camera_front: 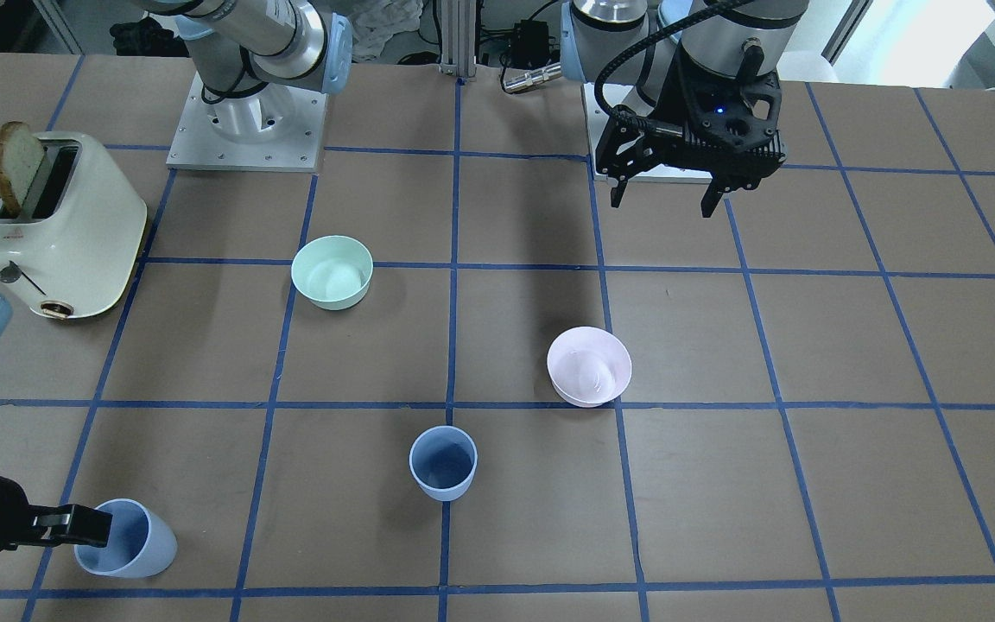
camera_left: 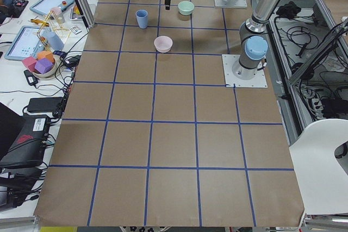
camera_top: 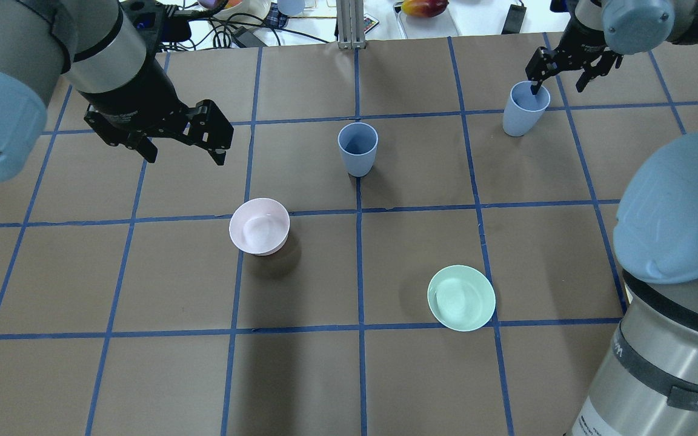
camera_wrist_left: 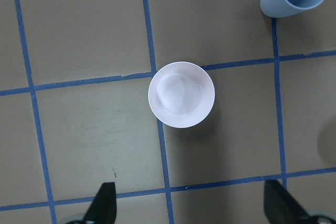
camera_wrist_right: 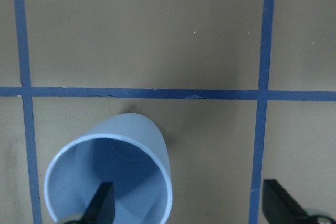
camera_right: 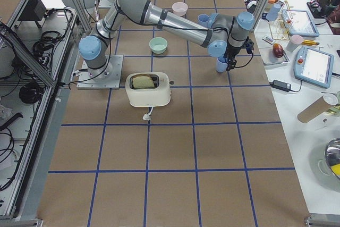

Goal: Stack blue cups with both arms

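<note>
One blue cup stands upright near the middle of the table's far half; it also shows in the front view. The second blue cup stands at the far right, seen too in the front view and the right wrist view. My right gripper is open over it: one finger is above the cup's opening, the other finger is outside, well apart from it. My left gripper is open and empty, held above the table to the left of the middle cup.
A pale pink bowl sits below my left gripper, centred in the left wrist view. A mint-green bowl sits nearer my right base. A cream toaster with a bread slice stands on my right side.
</note>
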### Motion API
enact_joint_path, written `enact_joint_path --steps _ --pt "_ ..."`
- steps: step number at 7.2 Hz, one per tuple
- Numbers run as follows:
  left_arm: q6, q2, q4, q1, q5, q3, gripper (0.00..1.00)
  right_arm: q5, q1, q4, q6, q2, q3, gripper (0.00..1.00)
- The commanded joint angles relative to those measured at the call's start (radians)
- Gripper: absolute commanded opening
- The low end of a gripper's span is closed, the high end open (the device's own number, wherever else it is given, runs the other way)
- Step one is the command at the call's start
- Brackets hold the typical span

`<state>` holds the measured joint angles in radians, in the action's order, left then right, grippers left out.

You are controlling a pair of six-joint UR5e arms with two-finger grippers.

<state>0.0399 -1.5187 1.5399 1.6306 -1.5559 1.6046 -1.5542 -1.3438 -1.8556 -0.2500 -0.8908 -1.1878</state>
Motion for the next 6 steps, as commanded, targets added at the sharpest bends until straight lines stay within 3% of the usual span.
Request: enact_joint_path --steps 1,2,3,4,5,6 --pt "0.0 0.0 0.0 0.0 -0.001 0.0 1.0 0.008 0.0 -0.016 0.002 0.009 -0.032 0.71" --pt "0.0 0.0 0.0 0.0 -0.001 0.0 1.0 0.009 0.0 -0.036 0.005 0.009 -0.048 0.4" --pt "0.0 0.0 0.0 0.0 -0.001 0.0 1.0 0.008 -0.001 -0.062 0.006 0.007 -0.053 0.28" --pt "0.0 0.002 0.0 0.0 -0.001 0.0 1.0 0.008 -0.002 -0.06 0.006 0.007 -0.053 0.08" --pt "0.0 0.003 0.002 0.0 -0.001 0.0 1.0 0.009 -0.003 -0.059 0.011 0.006 -0.053 0.0" --pt "0.0 0.003 0.002 0.0 -0.001 0.0 1.0 0.009 -0.005 -0.057 0.014 0.004 -0.052 0.0"
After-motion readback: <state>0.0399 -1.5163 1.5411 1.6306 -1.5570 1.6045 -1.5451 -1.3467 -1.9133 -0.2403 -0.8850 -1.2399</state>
